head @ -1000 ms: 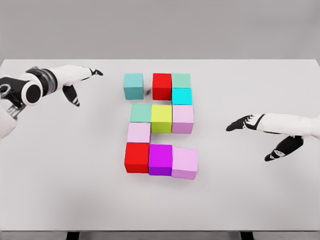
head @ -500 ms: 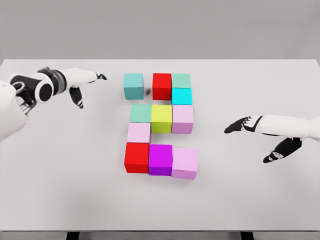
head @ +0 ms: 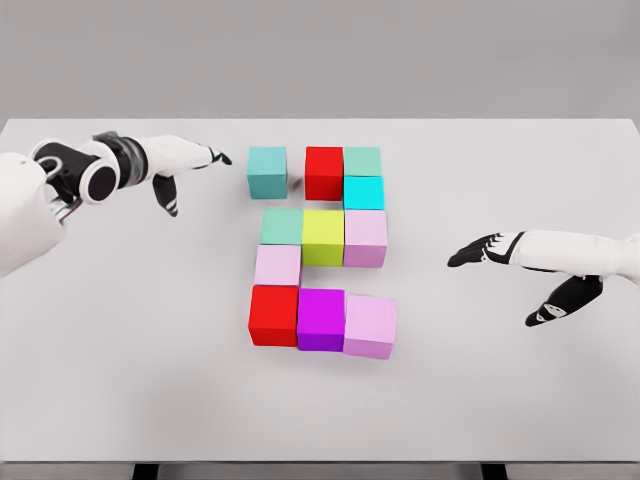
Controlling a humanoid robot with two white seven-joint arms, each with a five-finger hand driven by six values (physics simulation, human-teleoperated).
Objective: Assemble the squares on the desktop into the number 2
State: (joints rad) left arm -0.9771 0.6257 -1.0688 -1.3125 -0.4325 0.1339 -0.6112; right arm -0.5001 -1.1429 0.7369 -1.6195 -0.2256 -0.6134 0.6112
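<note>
Coloured cubes on the white table form most of a 2. The top row has a red cube touching a green cube, with a cyan cube below it. A teal cube stands apart, a small gap left of the red one. The middle row is green, yellow and pink. A pink cube leads down to red, magenta and pink. My left hand is open, its fingertips just left of the teal cube. My right hand is open, at the right.
Bare table surface lies on both sides of the cube figure and in front of it. The table's front edge runs along the bottom of the view.
My left hand has moved to the right, closing on the teal cube. The right hand has barely shifted. No cube has moved.
</note>
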